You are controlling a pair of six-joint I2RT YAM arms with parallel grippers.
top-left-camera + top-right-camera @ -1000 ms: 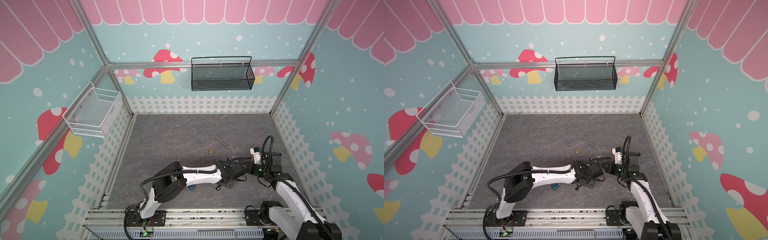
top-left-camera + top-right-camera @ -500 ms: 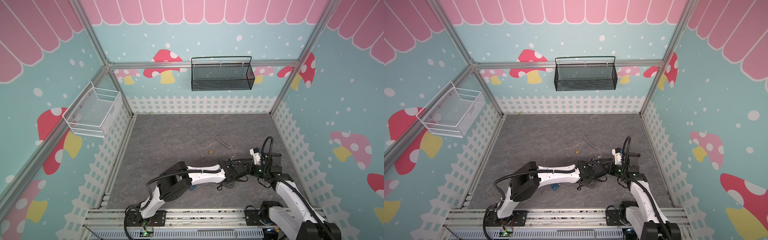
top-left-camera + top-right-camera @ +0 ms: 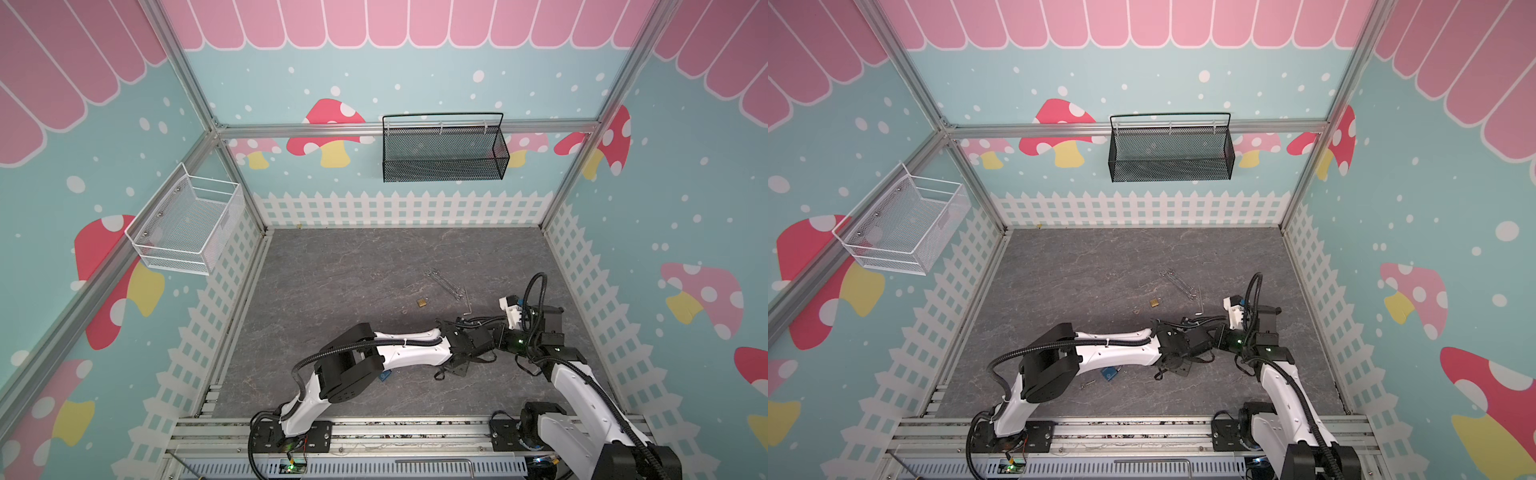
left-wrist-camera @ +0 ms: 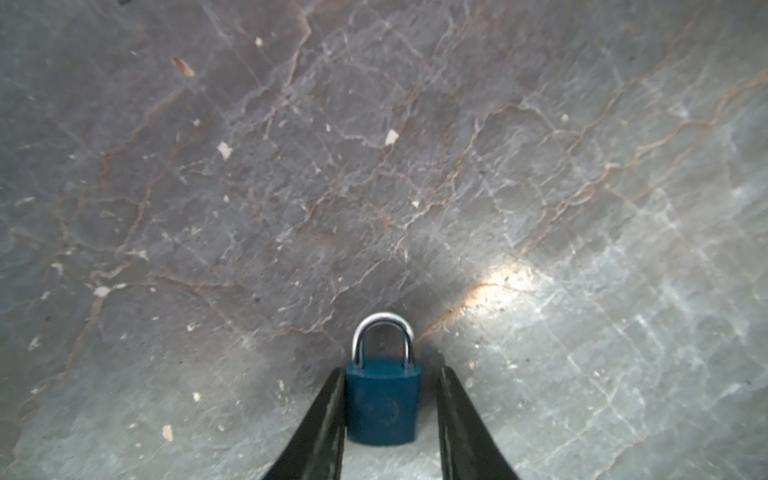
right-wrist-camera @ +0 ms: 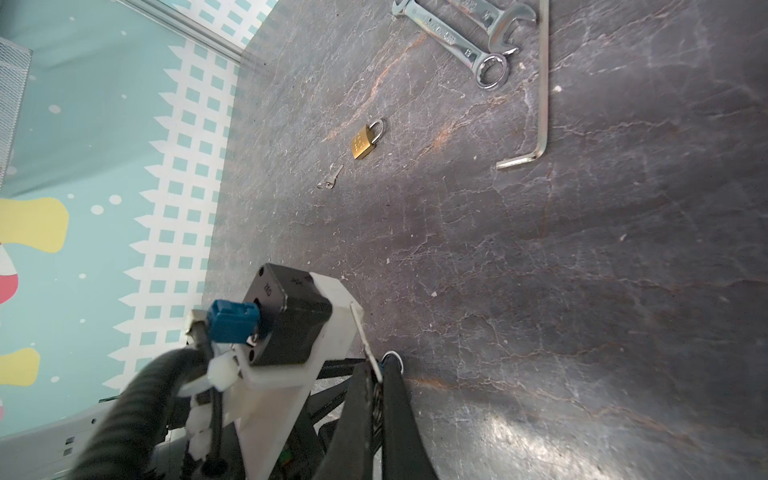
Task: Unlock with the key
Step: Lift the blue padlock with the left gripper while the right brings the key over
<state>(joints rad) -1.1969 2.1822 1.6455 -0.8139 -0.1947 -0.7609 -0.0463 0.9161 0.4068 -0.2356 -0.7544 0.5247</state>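
Blue padlock (image 4: 382, 407) is seen on the grey surface (image 4: 374, 166) between the fingers of the left claw (image 4: 390, 374), which are set apart: one finger touches its side, a gap is left at the other. Right claw (image 5: 379, 368) is pressed together on a key (image 5: 391, 353), only its thin shank showing.

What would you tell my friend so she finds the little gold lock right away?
Start at the grey floor. Near the silver spanners lies a tiny padlock, with a small key beside it. It's the only gold thing there; the tools and the key around it are silver.
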